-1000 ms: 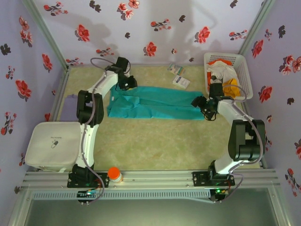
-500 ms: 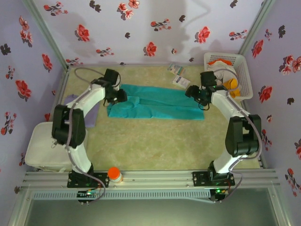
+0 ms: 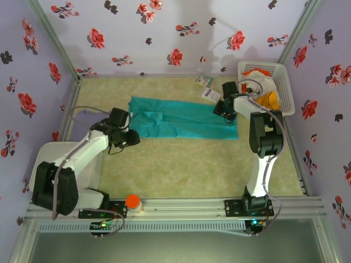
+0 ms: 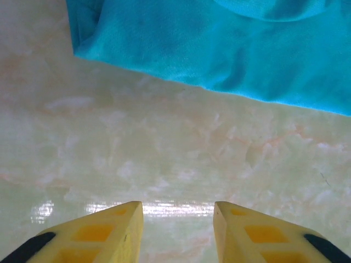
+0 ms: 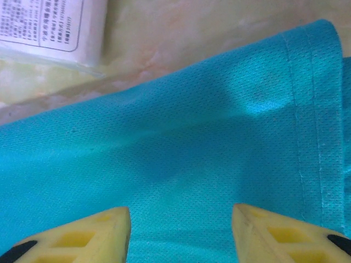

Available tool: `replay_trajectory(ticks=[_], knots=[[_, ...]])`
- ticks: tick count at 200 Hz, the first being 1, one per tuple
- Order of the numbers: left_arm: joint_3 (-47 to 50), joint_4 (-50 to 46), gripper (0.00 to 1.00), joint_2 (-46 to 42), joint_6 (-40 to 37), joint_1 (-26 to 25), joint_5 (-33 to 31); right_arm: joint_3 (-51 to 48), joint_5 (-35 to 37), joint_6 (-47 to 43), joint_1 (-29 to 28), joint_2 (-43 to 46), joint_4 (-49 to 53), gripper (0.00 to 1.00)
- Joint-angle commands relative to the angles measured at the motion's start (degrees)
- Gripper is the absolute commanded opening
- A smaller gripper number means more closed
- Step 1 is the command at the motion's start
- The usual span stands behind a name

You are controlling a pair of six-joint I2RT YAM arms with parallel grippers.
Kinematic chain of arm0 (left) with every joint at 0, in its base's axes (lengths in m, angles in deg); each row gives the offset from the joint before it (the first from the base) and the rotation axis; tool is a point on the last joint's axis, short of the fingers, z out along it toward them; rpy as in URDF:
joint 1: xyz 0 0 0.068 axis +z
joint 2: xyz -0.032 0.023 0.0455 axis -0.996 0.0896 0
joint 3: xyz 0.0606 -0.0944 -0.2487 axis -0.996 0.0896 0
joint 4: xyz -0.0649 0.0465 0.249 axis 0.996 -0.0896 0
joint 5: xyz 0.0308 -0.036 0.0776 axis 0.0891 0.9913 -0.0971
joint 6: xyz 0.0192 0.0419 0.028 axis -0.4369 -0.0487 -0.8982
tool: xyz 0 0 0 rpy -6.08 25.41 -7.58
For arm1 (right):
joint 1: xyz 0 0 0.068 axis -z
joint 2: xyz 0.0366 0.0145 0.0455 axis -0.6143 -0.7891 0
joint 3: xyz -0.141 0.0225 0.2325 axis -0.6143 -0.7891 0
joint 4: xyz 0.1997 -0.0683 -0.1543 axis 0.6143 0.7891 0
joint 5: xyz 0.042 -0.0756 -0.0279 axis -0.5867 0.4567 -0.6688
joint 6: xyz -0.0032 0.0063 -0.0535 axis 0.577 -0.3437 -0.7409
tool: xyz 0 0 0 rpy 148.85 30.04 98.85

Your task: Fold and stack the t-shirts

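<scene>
Hem (image 5: 301, 109) of the limp, light teal t-shirt (image 3: 184, 118), just ahead of the part-open, empty right gripper (image 5: 181, 219), looks the likeliest pinch; left gripper (image 4: 176, 219) likewise parted, empty.

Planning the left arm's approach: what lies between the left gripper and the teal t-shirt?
Bare table surface. In the left wrist view, nothing sits between the left gripper and the teal t-shirt, whose near edge faces it.

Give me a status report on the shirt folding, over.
Left gripper open, empty, beside teal t-shirt. Right gripper open over its right end. White packet close by that end.
</scene>
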Motion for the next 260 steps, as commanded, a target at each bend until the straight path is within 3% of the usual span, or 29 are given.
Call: replay_trajectory(ticks=[1,40,79,119,198,260], knots=[[1.34,-0.66,0.39,-2.42,2.56,-0.77,-1.40,2.72,1.10,0.63,-0.50,-3.13,3.70,0.55],[-0.38,-1.99,0.41,-3.24,2.06,-1.11,-1.42,0.64,1.51,0.36,-1.82,-3.62,7.08,0.55],[-5.92,-2.81,0.42,1.70,0.39,-0.92,-1.11,-4.45,1.32,2.09,-2.54,0.02,8.14,0.55],[-16.15,-8.22,0.38,14.08,-3.14,-0.58,-6.50,-11.26,-0.42,4.64,-3.95,5.51,6.69,0.55],[-30.51,-10.22,0.33,35.36,-6.86,-0.05,-6.04,-24.80,-3.83,8.81,-6.64,16.18,2.70,0.55],[-45.67,-14.96,0.29,49.06,-9.19,1.79,-5.85,-35.12,-4.06,14.20,-13.75,24.90,1.18,0.55]])
